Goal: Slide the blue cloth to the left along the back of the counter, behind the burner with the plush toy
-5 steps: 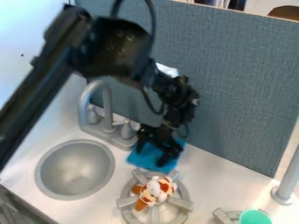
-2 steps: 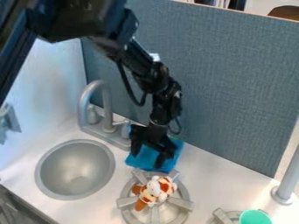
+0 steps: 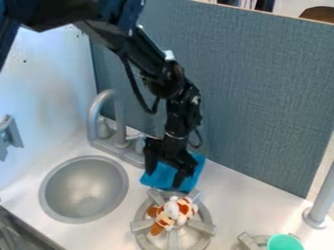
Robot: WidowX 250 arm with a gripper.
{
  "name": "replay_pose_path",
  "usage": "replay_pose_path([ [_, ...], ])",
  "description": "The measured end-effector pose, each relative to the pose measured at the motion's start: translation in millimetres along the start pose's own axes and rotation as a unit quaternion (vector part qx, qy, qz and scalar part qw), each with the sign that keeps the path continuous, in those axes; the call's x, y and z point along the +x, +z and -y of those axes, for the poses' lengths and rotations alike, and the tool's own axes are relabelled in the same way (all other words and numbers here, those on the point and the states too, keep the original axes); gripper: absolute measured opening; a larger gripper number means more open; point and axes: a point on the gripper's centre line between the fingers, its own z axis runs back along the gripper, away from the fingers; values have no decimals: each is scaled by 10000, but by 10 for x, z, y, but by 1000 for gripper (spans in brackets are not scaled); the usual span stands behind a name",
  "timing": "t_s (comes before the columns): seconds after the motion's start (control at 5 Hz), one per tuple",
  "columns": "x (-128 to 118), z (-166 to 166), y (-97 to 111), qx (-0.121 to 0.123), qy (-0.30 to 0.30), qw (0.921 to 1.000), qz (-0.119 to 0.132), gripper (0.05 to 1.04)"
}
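Well, you have the gripper [image 3: 163, 180] down over the blue cloth [image 3: 196, 167], its fingers standing apart with part of the cloth showing between them, so you can read it as open. The cloth lies on the white counter [image 3: 241, 200], behind the near burner [image 3: 141, 213] and to the right of the sink [image 3: 83, 190]. You can see a small white patch [image 3: 170, 54] on the arm [image 3: 171, 83]; whether it is a label, you can't tell.

Watch your edges: the blue-grey divider [image 3: 261, 88] rises just behind the cloth, and the faucet [image 3: 96, 110] stands close on the left. Toward you, the cloth's lower edge comes right up by the burner, where a white and orange plush toy [image 3: 172, 211] sits. To the right, you have counter running between the divider and the burner out to the grey post [image 3: 320, 205], with a green cup [image 3: 285, 242] at the lower edge of the view.

Compared with the first frame, you have the gripper over much the same spot, and the cloth lies where it did. The upper arm has swung up and left, uncovering a grey fixture [image 3: 10, 133] on the left wall.
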Motion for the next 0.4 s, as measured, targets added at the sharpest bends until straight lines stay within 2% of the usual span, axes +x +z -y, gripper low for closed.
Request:
replay_pose_path([
  [0.2,-99,57,131,-255,-294,9992,116,1000],
  [0.4,-119,75,183,-336,-415,9985,112,1000],
])
